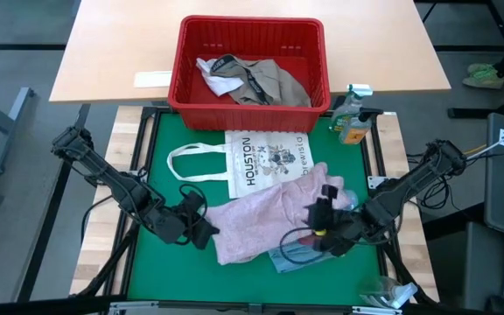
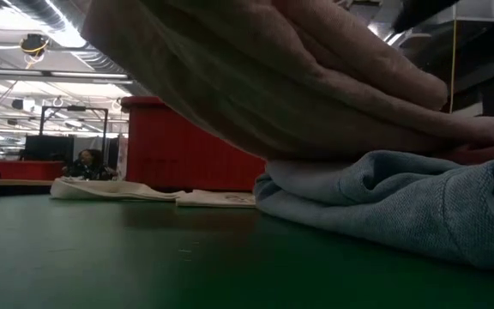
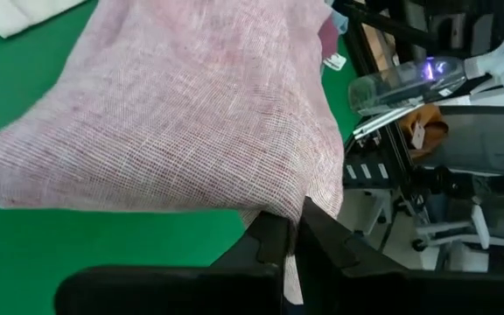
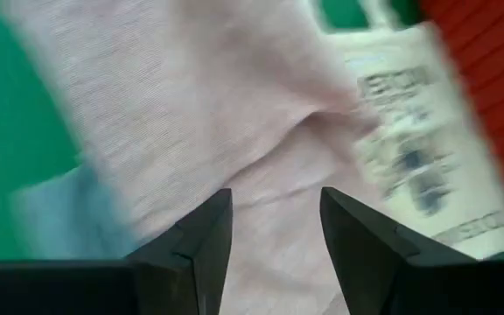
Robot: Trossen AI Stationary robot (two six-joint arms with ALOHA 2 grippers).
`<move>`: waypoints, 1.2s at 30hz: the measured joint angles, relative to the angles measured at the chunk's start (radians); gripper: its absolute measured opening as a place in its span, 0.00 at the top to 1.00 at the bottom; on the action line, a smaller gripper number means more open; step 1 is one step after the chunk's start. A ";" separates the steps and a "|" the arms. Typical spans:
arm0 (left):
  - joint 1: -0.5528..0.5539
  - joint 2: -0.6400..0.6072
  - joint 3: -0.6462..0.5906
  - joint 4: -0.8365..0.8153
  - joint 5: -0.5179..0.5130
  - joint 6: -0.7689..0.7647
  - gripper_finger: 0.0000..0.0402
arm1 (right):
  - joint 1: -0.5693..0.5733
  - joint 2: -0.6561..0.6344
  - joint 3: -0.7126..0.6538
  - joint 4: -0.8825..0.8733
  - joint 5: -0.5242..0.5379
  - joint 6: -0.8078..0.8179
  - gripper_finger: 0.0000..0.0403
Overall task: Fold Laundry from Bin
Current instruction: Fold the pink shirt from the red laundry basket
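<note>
Seen from above, the pale pink garment (image 1: 265, 219) lies on the green table (image 1: 160, 262) over a light blue piece (image 1: 291, 260), in front of the red bin (image 1: 250, 63) that holds more laundry (image 1: 256, 80), and beside the white tote bag (image 1: 261, 160). From low down, the pink cloth sits on the blue one. Up close, the left gripper (image 3: 297, 234) has its jaws clamped on the pink edge, while the right gripper (image 4: 274, 229) hangs over the pink cloth with jaws apart.
</note>
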 joint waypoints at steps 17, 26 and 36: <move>-0.002 0.011 0.000 0.004 -0.002 0.004 0.97 | -0.372 0.175 0.000 0.326 -0.222 -0.337 0.57; -0.002 0.011 0.000 0.010 -0.059 0.004 0.97 | -0.424 0.330 0.000 0.342 -0.326 -0.347 0.57; 0.021 0.016 0.000 0.032 -0.095 0.009 0.97 | -0.421 0.323 -0.001 0.336 -0.289 -0.376 0.57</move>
